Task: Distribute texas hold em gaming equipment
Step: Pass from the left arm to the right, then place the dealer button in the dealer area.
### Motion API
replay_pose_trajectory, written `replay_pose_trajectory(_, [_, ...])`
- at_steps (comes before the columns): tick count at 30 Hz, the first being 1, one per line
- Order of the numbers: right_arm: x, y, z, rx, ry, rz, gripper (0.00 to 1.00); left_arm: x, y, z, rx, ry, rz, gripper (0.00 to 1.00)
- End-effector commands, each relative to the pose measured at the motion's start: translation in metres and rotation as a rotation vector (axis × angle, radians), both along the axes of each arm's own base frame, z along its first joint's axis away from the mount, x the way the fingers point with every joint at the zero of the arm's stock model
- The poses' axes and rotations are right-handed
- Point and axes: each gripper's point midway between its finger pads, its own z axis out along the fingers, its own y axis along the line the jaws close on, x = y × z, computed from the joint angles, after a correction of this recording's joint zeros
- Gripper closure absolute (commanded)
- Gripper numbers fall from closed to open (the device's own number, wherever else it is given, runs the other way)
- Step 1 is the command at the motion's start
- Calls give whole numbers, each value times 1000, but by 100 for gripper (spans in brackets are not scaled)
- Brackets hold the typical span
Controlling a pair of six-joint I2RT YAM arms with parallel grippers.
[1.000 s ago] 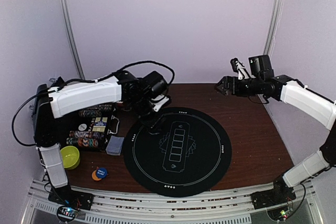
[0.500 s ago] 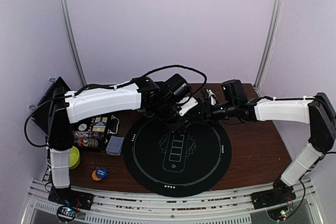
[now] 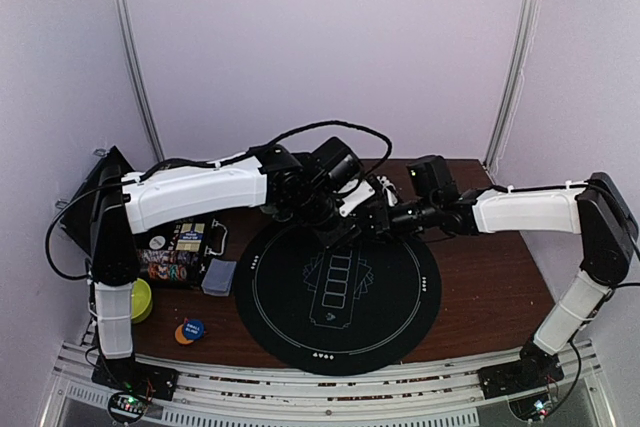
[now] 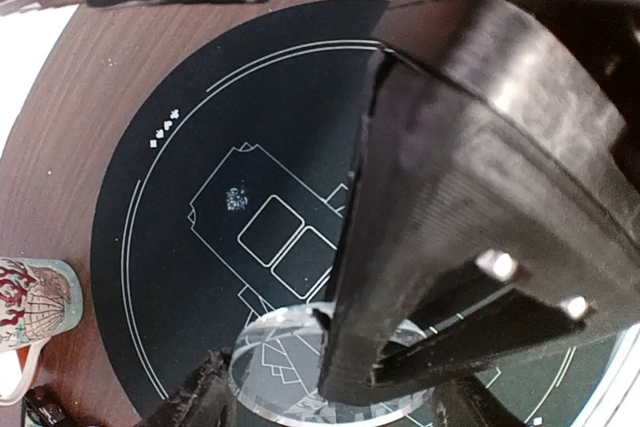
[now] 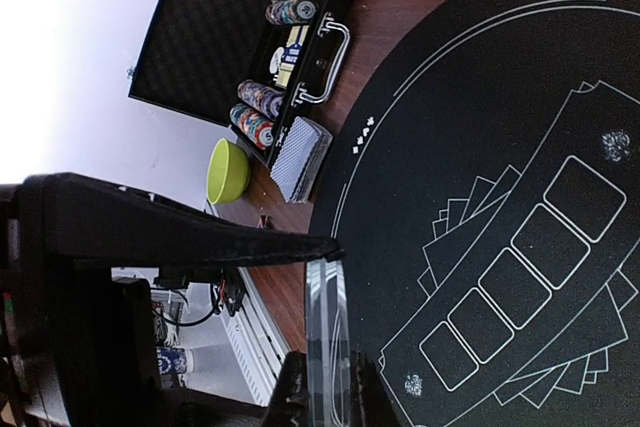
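Observation:
A clear disc (image 4: pixel 285 367) hangs above the far part of the round black mat (image 3: pixel 400 307), where both grippers meet. My left gripper (image 4: pixel 335 402) is shut across its rim, one finger (image 4: pixel 200 402) on each side. My right gripper (image 5: pixel 328 387) has come in from the right and is shut on the two flat faces of the clear disc (image 5: pixel 327 327), seen edge-on there. A deck of grey-blue playing cards (image 3: pixel 219 276) lies left of the mat. Striped poker chips (image 3: pixel 165 265) sit in the black case. A blue and an orange disc (image 3: pixel 190 330) lie near the front left.
The open black chip case (image 3: pixel 110 207) stands at the left edge with a green bowl (image 3: pixel 135 299) in front of it. A patterned mug (image 4: pixel 35 302) stands on the wooden table beyond the mat. Both arms cross the mat's far half.
The right arm swung in from the back right to the mat's far edge and closed on the clear disc. The left arm moved right, from beside the case, with the disc.

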Motion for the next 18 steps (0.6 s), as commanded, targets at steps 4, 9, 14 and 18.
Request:
replay_pose_trajectory(4, [9, -24, -9, -158, -38, -29, 100, 2, 2, 28, -67, -39, 14, 21])
replay_pose_trajectory(9, [14, -106, -43, -317, 46, -141, 100, -6, 32, 35, -95, 7, 90, 2])
replay_pose_trajectory(14, [-17, -161, -81, -358, 174, -170, 100, -17, 78, 24, -104, 85, 206, 2])
replay_pose_trajectory(18, [-32, -176, -106, -379, 253, -176, 100, -26, 107, 15, -99, 109, 272, 2])
